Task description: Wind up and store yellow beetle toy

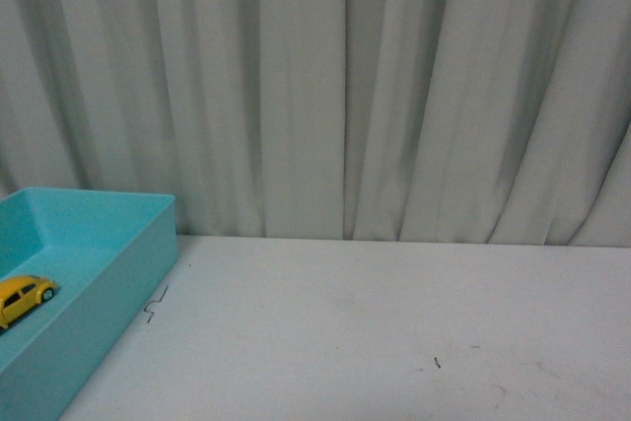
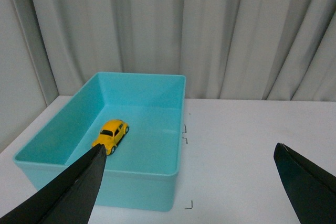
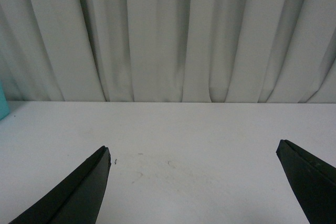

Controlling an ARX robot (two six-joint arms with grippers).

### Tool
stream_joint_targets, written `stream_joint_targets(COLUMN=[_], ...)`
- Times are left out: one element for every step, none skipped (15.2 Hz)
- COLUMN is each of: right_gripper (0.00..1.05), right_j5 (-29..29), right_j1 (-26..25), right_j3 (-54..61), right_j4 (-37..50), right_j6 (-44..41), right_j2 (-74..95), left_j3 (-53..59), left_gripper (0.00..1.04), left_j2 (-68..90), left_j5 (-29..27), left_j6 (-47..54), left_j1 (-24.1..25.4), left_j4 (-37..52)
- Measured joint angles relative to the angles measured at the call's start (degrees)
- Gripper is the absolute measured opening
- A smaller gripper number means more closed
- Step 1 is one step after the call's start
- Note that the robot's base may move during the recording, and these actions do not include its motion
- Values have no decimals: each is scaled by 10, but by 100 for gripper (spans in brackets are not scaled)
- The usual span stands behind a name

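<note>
Left wrist view: your left gripper (image 2: 189,182) hangs with fingers (image 2: 73,187) spread wide, empty, above white surface (image 2: 252,150). Past near finger: yellow beetle toy (image 2: 111,135) sits on floor of turquoise bin (image 2: 173,124), apart from walls. Right gripper (image 3: 193,182) likewise wide apart, empty, over bare surface, bin well off to its left. Judgement: toy already in bin, so storing looks done; winding can't be confirmed. If not wound, next move calls for left arm reaching in to grasp toy. Beyond: grey curtain (image 1: 394,96).

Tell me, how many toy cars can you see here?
1. The yellow beetle toy sits on the floor of the turquoise bin at the table's left side. Part of the bin lies outside the front view.
</note>
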State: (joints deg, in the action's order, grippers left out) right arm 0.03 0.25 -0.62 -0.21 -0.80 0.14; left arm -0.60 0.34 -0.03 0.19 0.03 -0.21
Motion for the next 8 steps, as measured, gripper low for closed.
stream_joint_targets(right_gripper=[98,98,98,98,98,98,98,98], right_j5=[0,0,0,0,0,0,0,0], right_j1=[0,0,0,0,0,0,0,0], right_j3=[0,0,0,0,0,0,0,0], right_j4=[0,0,0,0,0,0,0,0], right_j6=[0,0,0,0,0,0,0,0], right_j2=[0,0,0,0,0,0,0,0], left_j3=[0,0,0,0,0,0,0,0], left_gripper=[98,98,98,98,98,98,98,98], left_j2=[0,0,0,0,0,0,0,0], left_j5=[0,0,0,0,0,0,0,0], left_j6=[0,0,0,0,0,0,0,0], left_j1=[0,0,0,0,0,0,0,0], left_j4=[0,0,0,0,0,0,0,0])
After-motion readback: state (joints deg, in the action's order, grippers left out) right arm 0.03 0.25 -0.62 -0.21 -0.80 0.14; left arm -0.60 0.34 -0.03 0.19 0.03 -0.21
